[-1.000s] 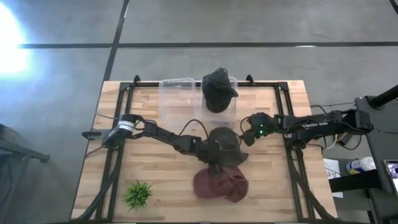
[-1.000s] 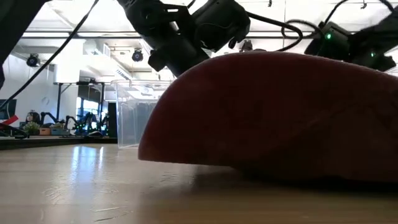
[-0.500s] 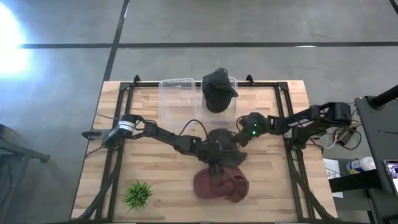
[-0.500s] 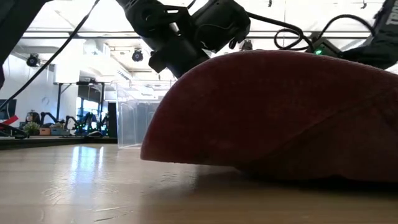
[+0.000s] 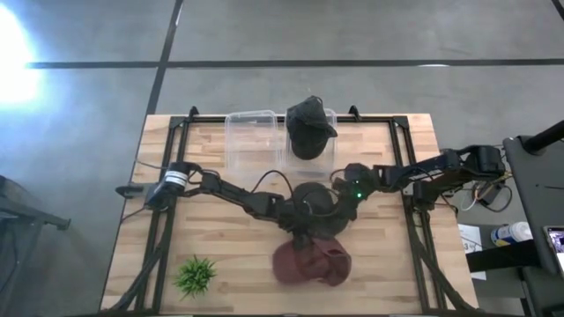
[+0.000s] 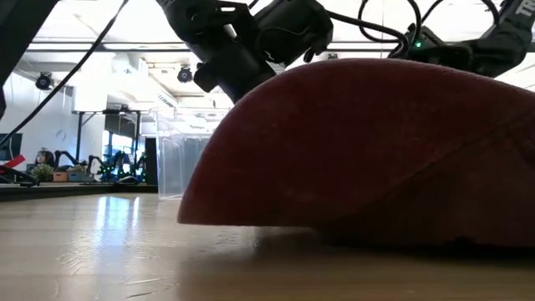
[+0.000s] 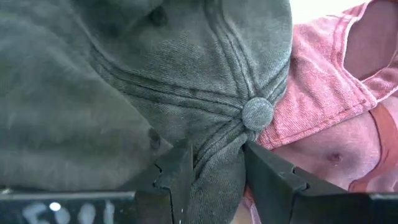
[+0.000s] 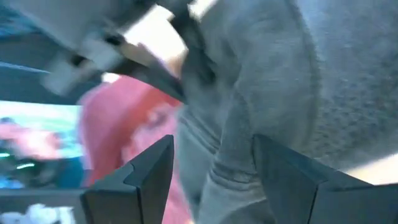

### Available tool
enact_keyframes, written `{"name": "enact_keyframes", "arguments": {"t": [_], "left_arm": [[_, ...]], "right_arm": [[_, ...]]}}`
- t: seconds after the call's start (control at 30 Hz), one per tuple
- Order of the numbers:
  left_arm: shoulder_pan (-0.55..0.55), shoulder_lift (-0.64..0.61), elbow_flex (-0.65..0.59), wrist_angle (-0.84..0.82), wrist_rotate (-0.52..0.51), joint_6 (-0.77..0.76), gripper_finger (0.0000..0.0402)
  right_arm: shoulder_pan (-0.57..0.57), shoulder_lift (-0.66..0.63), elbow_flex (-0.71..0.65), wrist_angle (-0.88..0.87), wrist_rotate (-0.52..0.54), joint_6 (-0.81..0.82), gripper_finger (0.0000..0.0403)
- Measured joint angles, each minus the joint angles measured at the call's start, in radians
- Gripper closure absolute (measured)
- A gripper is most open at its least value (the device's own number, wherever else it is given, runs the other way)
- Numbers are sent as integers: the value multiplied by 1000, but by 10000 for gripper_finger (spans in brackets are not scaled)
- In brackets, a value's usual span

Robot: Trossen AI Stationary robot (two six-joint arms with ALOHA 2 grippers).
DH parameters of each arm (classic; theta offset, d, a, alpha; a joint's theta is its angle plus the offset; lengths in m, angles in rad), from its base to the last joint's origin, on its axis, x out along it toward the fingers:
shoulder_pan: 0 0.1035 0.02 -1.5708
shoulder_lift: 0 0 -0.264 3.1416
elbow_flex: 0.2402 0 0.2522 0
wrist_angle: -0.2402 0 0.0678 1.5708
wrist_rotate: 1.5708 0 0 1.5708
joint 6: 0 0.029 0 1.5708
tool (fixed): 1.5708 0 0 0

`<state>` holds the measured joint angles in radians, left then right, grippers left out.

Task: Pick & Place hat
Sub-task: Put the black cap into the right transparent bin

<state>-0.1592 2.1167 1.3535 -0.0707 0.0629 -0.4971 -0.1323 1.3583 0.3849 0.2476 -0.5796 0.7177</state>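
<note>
Green sprig of plant (image 5: 195,275) near the worktop's (image 5: 220,231) front-left corner. Left tool (image 7: 214,163), fingers pinched on the grey hat (image 5: 319,204) beside its crown button, holds it low at mid-worktop, just behind the red hat (image 5: 310,263) by the front edge. Right tool (image 8: 211,168), fingers parted, straddles the same grey fabric. Another dark hat (image 5: 308,126) sits on the clear bins (image 5: 251,132) at the back edge. Lift and placing remain.
</note>
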Motion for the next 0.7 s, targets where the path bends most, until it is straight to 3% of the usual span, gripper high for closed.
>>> {"name": "enact_keyframes", "arguments": {"t": [0.27,0.7], "left_arm": [[11,-56,-4,-20,-62,48,257],[3,-56,-4,35,-79,14,257]], "right_arm": [[116,-28,88,-275,314,-97,189],[160,43,158,-405,455,-82,205]]}}
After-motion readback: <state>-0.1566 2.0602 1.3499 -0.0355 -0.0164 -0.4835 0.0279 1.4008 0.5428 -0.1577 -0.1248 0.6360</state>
